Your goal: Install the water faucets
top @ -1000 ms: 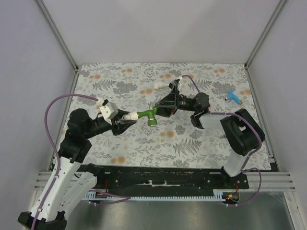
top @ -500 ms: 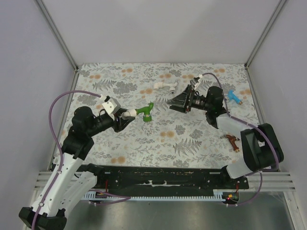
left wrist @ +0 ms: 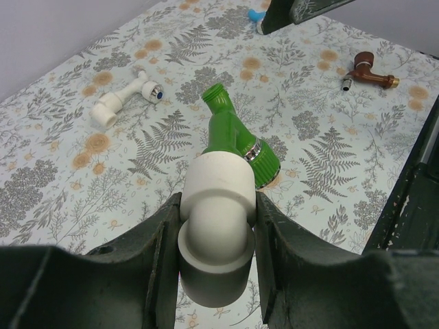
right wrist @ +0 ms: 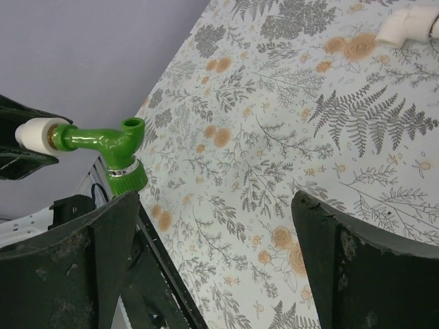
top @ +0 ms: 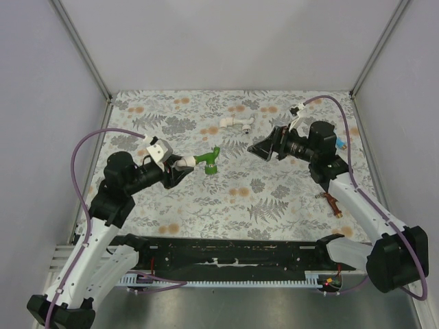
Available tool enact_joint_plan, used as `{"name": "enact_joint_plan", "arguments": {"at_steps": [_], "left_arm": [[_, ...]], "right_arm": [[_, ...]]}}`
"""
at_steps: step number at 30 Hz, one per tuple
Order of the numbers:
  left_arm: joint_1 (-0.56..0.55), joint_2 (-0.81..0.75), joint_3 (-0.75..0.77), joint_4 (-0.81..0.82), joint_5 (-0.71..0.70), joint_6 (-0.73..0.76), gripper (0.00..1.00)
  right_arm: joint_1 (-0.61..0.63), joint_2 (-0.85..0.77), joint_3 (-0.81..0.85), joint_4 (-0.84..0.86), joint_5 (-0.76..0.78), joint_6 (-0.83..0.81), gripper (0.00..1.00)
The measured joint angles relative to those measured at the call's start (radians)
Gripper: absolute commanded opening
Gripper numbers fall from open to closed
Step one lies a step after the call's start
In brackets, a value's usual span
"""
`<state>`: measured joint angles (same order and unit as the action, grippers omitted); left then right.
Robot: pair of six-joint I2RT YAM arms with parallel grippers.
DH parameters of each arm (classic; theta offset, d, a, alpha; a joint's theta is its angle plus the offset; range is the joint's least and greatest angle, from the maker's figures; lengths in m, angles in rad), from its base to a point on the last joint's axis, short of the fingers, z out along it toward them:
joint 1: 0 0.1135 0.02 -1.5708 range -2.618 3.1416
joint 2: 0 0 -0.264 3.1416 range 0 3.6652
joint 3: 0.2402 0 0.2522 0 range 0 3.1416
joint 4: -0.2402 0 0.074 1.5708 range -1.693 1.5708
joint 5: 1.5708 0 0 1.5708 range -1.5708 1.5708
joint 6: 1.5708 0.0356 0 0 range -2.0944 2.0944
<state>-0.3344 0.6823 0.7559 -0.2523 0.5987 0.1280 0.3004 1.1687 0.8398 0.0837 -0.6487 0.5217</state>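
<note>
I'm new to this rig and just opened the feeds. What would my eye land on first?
The bright green faucet stands out most. It is joined to a white elbow fitting that the left gripper clamps, held up mid-table. Facing it, the right gripper hangs open and empty. A reddish-brown faucet lies on the floral mat near the right edge.
</note>
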Motion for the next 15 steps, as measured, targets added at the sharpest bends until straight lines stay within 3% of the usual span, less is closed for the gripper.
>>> {"name": "enact_joint_plan", "arguments": {"at_steps": [5, 9, 15], "left_arm": [[0.0, 0.005, 0.0, 0.003, 0.002, -0.012, 0.02], [0.0, 0.008, -0.007, 0.029, 0.006, -0.039, 0.02], [0.0, 0.042, -0.007, 0.077, 0.014, -0.093, 0.02]], "right_arm": [[0.0, -0.008, -0.004, 0.021, -0.071, -0.018, 0.98], [0.014, 0.079, 0.021, 0.037, -0.174, -0.002, 0.98], [0.148, 0.134, 0.016, 0.124, -0.211, 0.055, 0.96]]}}
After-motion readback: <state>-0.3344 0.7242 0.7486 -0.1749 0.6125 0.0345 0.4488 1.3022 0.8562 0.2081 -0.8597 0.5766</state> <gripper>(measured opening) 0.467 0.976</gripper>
